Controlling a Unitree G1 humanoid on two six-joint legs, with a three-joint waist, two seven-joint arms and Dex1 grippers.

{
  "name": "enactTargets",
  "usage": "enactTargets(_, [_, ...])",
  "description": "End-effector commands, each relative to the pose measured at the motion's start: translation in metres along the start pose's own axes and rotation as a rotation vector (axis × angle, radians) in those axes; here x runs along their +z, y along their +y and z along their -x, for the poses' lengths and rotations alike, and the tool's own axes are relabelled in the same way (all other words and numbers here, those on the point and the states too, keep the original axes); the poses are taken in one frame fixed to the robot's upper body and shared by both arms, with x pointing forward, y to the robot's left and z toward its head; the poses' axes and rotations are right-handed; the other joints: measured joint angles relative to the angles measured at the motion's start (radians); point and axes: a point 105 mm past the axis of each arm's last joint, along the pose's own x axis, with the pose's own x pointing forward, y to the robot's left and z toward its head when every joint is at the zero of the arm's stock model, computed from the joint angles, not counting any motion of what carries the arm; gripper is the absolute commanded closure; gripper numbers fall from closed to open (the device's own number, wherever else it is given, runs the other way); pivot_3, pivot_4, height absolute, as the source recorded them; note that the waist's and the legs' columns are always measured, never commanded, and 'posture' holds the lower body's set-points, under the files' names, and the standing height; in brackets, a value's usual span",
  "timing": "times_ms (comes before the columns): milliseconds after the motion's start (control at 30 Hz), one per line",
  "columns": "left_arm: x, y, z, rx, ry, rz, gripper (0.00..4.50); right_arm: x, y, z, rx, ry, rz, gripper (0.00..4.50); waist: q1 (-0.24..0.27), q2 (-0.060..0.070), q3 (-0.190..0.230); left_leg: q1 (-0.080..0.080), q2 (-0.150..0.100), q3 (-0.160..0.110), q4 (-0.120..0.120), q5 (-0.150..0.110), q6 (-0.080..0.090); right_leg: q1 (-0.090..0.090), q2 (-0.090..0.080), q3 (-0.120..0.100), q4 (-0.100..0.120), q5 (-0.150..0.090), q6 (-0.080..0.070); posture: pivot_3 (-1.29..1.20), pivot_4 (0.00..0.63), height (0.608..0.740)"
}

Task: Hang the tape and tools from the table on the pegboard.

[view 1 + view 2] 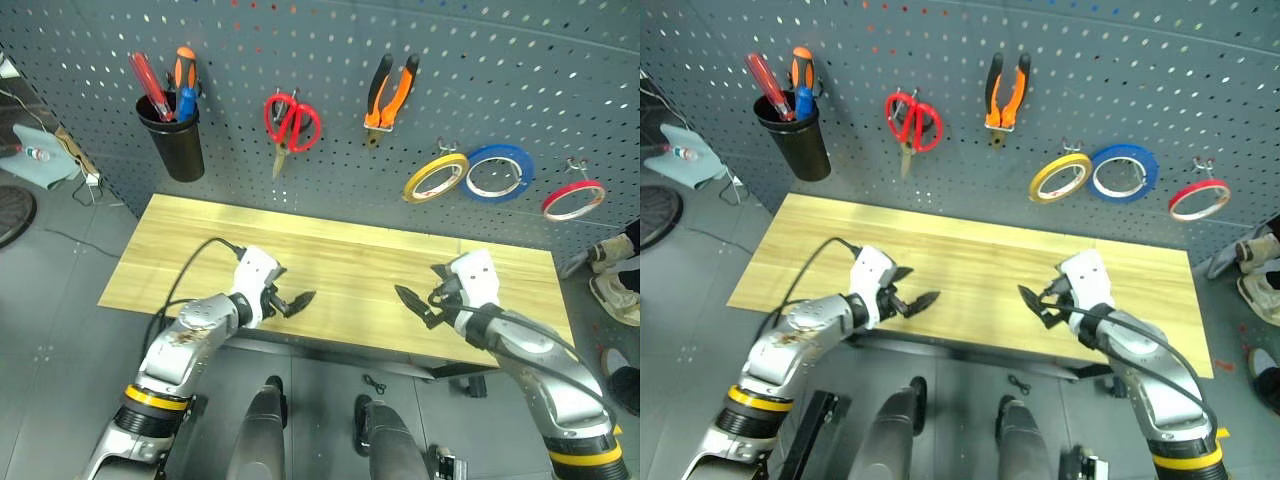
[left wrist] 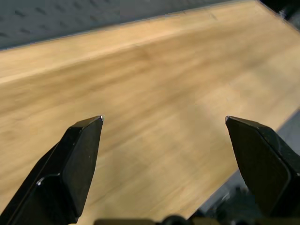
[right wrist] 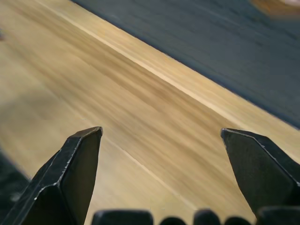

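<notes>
The wooden table (image 1: 350,262) carries nothing on its top. On the pegboard (image 1: 330,50) hang the red-handled scissors (image 1: 292,125), the orange-and-black pliers (image 1: 390,95) and the yellow tape (image 1: 436,177). The blue-handled screwdriver (image 1: 186,103) stands in a black cup (image 1: 177,143) fixed to the board. My left gripper (image 1: 303,302) hovers well above the table's near edge, open and holding nothing, as the left wrist view (image 2: 164,118) confirms. My right gripper (image 1: 410,303) is likewise open and holding nothing over the near right part of the table, and the right wrist view (image 3: 161,129) shows its fingers apart above the planks.
A blue roll (image 1: 498,172) and a red roll (image 1: 573,199) hang to the right of the yellow tape. A red and an orange screwdriver share the cup. Small black scissors (image 1: 375,385) lie on the floor under the table's front edge. A person's shoes (image 1: 612,275) are at the right.
</notes>
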Motion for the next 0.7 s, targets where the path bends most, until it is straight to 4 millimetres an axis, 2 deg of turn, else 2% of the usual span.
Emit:
enactTargets(33, [-0.006,0.006,-0.012,0.000,0.003,-0.063,0.06,-0.016,-0.026,0.008,-0.186,0.015,-0.003,0.00,-0.008,0.001,-0.024,0.000,0.000,0.000,0.000,0.000,0.000,0.000,0.000,0.000,0.000,0.000,0.000,0.01,0.144,0.740])
enactTargets(133, [-0.017,0.014,-0.018,0.014,0.023,-0.056,0.06,-0.034,-0.035,0.013,-0.288,0.043,-0.045,0.00,-0.025,0.002,-0.060,0.002,0.000,0.000,-0.001,0.000,0.000,0.001,0.000,0.000,0.001,0.000,0.000,-0.01,0.102,0.740])
enactTargets(267, [-0.028,0.023,-0.022,0.032,0.042,-0.047,0.06,-0.047,-0.043,0.017,-0.368,0.053,-0.070,0.00,-0.055,0.006,-0.106,0.008,0.000,0.000,-0.002,0.000,0.000,0.006,0.000,0.000,0.000,0.000,0.000,-0.04,0.066,0.740])
enactTargets(333, [-0.035,0.025,-0.024,0.037,0.059,-0.045,0.06,-0.053,-0.048,0.020,-0.412,0.056,-0.098,0.00,-0.066,0.009,-0.130,0.018,0.000,0.001,-0.007,-0.001,-0.001,0.018,0.000,-0.002,-0.007,-0.005,0.002,-0.05,0.040,0.740])
enactTargets(500, [-0.044,0.030,-0.028,0.056,0.073,-0.052,0.06,-0.062,-0.057,0.023,-0.490,0.059,-0.125,0.00,-0.100,0.014,-0.186,0.029,0.000,0.002,-0.016,-0.003,-0.001,0.027,-0.001,-0.002,-0.013,-0.008,-0.001,-0.08,0.000,0.740])
enactTargets(700, [-0.042,0.035,-0.035,0.072,0.055,-0.042,0.06,-0.066,-0.056,0.015,-0.501,0.048,-0.144,0.00,-0.125,0.022,-0.206,0.037,0.000,0.002,-0.017,-0.005,-0.001,0.034,-0.001,-0.003,-0.012,-0.012,-0.003,-0.08,0.000,0.740])
